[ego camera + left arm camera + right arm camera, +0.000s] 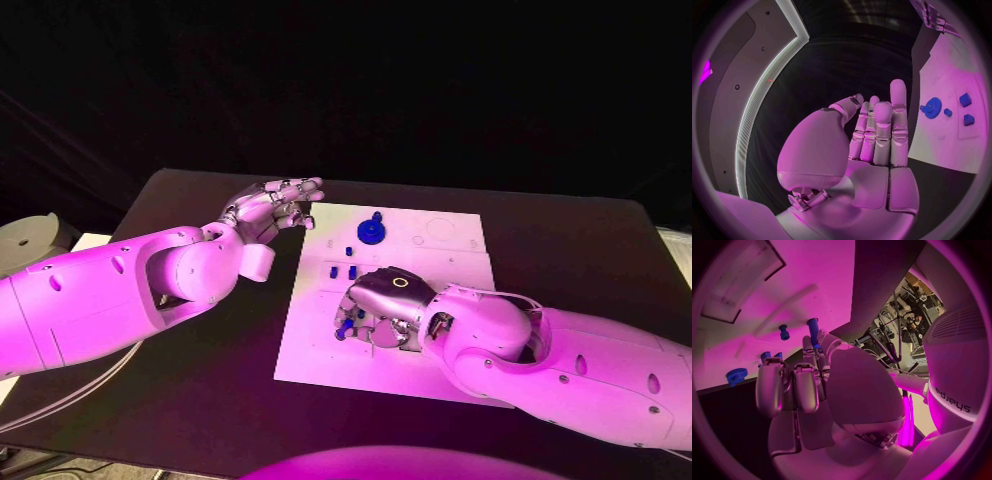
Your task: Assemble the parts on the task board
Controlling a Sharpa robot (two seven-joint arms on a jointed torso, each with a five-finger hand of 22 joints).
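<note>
The board [433, 300] lies in the middle of the table [173, 400]. The right hand [378, 305] rests on the board's near half, a peg [812, 330] pinched at its fingertips. A gear [371, 232] lies on the board well beyond that hand, with 2 small parts [342, 270] between them. The left hand [274, 207] hovers off the board's far left corner, left of the gear.

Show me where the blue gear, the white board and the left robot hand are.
blue gear [371, 232]: head view, centre of the toothed disc.
white board [454, 232]: head view, bare far part of the plate.
left robot hand [271, 209]: head view, middle of the hand, off the board's far left corner.
</note>
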